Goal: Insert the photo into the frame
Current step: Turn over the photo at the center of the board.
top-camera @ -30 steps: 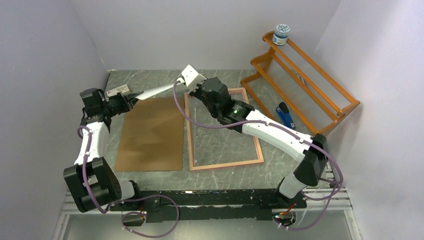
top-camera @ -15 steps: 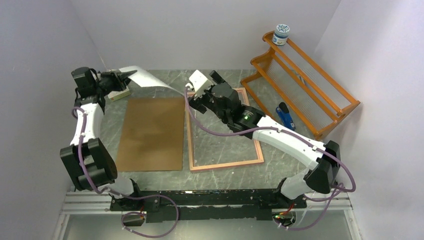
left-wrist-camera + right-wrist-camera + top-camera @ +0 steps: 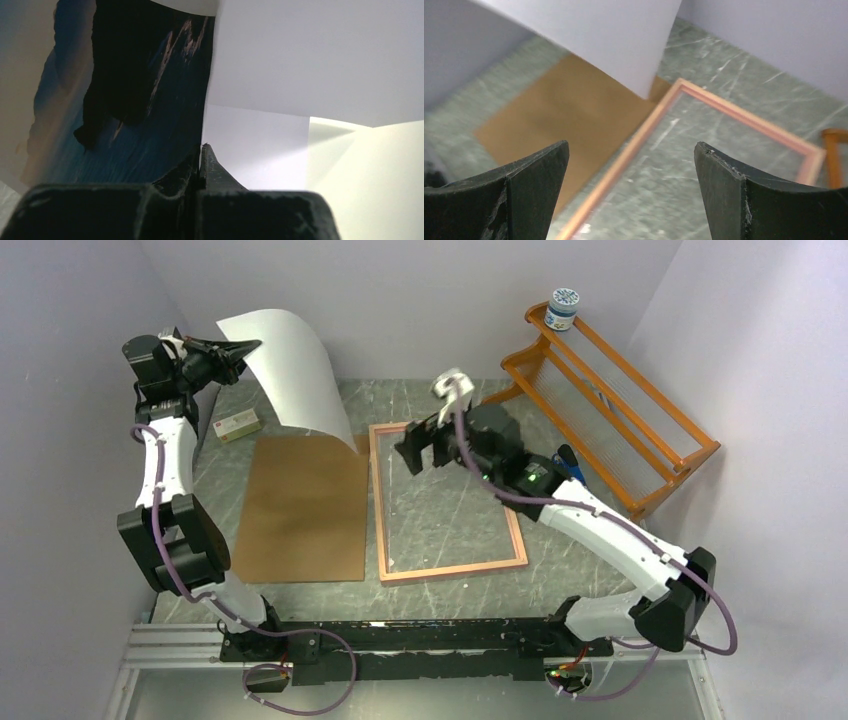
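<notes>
The photo [image 3: 290, 370] hangs as a curved sheet over the table's back left, its pale back facing the top camera. Its lower corner dips by the far left corner of the frame [image 3: 450, 568]. My left gripper [image 3: 235, 348] is raised high and is shut on the photo's top edge. In the left wrist view the blue sea print [image 3: 125, 125] runs up from my left gripper [image 3: 201, 150]. My right gripper [image 3: 425, 445] hovers open above the frame's far left part, holding nothing. In the right wrist view my right gripper [image 3: 631, 144] looks down on the frame [image 3: 744, 117] and the photo's corner [image 3: 599, 35].
A brown backing board [image 3: 300, 510] lies flat left of the frame. A small box [image 3: 238, 424] sits at the back left. An orange rack [image 3: 610, 390] with a jar [image 3: 563, 308] on top stands at the right, and a blue object [image 3: 570, 472] lies beside it.
My right gripper opened, let go of the photo and turned above the frame. My left arm lifted the photo up and back, so the sheet now hangs curved.
</notes>
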{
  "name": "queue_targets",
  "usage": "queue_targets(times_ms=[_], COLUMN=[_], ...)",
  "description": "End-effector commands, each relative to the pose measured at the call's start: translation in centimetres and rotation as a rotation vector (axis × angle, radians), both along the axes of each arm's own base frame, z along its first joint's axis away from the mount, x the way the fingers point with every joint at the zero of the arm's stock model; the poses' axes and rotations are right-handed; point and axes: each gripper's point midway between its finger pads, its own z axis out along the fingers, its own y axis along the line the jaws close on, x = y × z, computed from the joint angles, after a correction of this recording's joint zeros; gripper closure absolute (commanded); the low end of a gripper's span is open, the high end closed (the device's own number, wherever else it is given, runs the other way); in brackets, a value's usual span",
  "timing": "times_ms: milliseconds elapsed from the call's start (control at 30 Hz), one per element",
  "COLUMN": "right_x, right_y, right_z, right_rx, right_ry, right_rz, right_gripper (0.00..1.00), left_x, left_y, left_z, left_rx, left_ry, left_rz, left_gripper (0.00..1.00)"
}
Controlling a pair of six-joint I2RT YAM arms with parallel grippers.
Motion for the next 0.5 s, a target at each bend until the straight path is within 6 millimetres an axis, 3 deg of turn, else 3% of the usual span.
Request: queue_targets(times_ms=[0, 100, 233, 367, 467], right_x=[0.4, 2.2, 4.8, 5.4, 5.6], right_y=[-0.5, -1.0, -0.8, 1.7, 4.0], right_z=[5.8, 6.8, 4.7, 3.6, 3.6], right_rx=[0.455, 0.634, 0.836, 1.058, 1.118], right_ry=[0.271, 0.451, 0.769, 0.996, 1.1], right_rz=[0.026, -0.037, -0.17, -0.126, -0.061], right_gripper=[0.01, 0.01, 0.01, 0.01, 0.01], left_x=[0.5, 1.0, 1.5, 1.7, 1.7], left_y=[-0.2, 0.0, 0.4, 0.7, 0.7], left_z=[2.3, 2.8, 3.8, 5.2, 5.4], left_rx=[0.048, 0.02, 0.01, -0.026, -0.071], left_ry=[-0.112, -0.129, -0.143, -0.127, -0.059], left_rz=[-0.035, -0.028, 0.011, 0.09, 0.179], left_gripper=[0.97, 0.98, 0.98, 0.97, 0.98])
